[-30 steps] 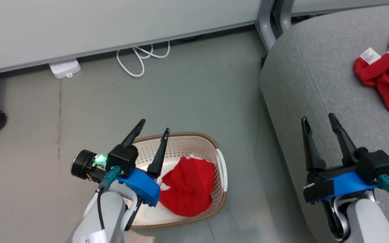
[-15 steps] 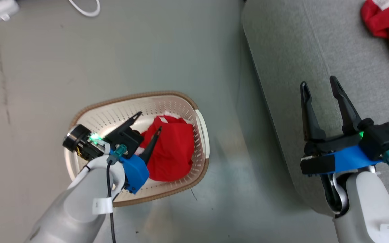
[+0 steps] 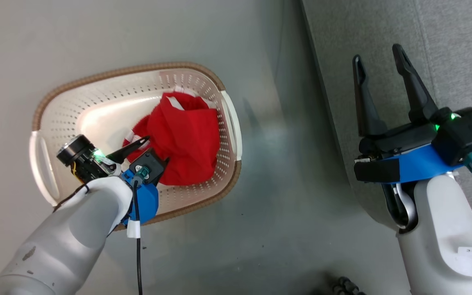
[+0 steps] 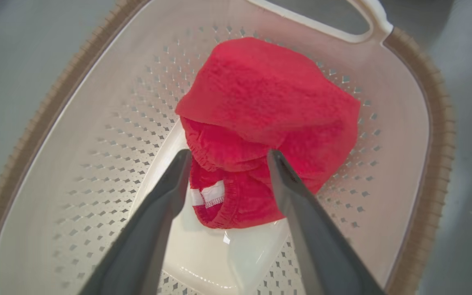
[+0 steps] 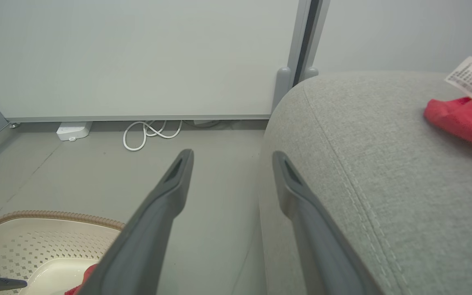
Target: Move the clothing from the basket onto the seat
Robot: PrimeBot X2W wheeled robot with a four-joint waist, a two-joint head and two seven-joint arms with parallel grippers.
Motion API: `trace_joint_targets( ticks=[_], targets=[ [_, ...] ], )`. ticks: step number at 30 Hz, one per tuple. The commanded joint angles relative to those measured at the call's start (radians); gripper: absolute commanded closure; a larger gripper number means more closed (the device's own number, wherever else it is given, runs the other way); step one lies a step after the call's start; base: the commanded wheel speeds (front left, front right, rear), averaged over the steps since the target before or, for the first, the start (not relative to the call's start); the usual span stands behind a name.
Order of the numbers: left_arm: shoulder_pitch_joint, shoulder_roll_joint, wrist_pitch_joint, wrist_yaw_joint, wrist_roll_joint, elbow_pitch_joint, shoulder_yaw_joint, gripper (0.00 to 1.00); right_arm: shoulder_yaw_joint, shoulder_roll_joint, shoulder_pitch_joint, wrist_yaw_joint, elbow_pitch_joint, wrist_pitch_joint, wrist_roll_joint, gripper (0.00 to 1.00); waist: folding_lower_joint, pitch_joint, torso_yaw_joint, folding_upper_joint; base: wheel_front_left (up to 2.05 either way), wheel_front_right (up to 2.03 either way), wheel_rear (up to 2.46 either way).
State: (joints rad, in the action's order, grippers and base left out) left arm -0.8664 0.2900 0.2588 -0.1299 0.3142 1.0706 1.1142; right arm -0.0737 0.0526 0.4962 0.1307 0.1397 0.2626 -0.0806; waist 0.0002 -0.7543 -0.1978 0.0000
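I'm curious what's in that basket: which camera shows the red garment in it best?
The left wrist view: the red garment sits large in the middle, white trim plain, with the open left gripper at its near edge. The head view shows it from above, partly behind that gripper. The right wrist view catches a red sliver at the bottom edge.

Soft red cloth garment (image 4: 268, 94), glossy perforated plastic basket (image 4: 96, 143) with woven-look rim, matt grey fabric seat (image 5: 383, 164)

Head camera looks down on a cream perforated plastic basket (image 3: 96, 94); left wrist camera peers closely in; right wrist, level, catches its rim lower left.
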Motion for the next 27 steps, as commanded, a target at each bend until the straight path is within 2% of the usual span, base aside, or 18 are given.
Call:
trace_joint_targets(
  ticks=[1,6,11,19,27],
  targets=[
    [-0.026,0.006,-0.006,-0.001,0.013,0.014,0.021,0.0,-0.003,-0.001,0.023,0.0,-0.008,0.003,0.008,0.0,-0.0002,-0.041,-0.016,0.0,0.0,0.0,0.0],
    [-0.086,0.019,-0.027,-0.001,0.059,0.056,0.108,0.0,-0.014,0.004,0.053,0.0,-0.03,0.003,0.013,0.0,-0.0002,-0.104,-0.032,0.0,0.0,0.0,0.0],
    [-0.14,0.039,-0.092,-0.001,0.084,0.085,0.152,0.0,-0.026,0.008,0.082,0.0,-0.067,0.003,0.021,0.0,-0.0002,-0.176,-0.047,0.0,0.0,0.0,0.0],
    [-0.191,0.073,-0.162,-0.001,0.101,0.096,0.166,0.0,-0.041,0.007,0.103,0.0,-0.113,0.003,0.028,0.0,-0.0002,-0.259,-0.067,0.0,0.0,0.0,0.0],
    [-0.223,0.092,-0.203,-0.001,0.073,0.105,0.169,0.0,-0.042,0.005,0.102,0.0,-0.137,0.002,0.03,0.0,-0.0002,-0.312,-0.08,0.0,0.0,0.0,0.0]
  ],
)
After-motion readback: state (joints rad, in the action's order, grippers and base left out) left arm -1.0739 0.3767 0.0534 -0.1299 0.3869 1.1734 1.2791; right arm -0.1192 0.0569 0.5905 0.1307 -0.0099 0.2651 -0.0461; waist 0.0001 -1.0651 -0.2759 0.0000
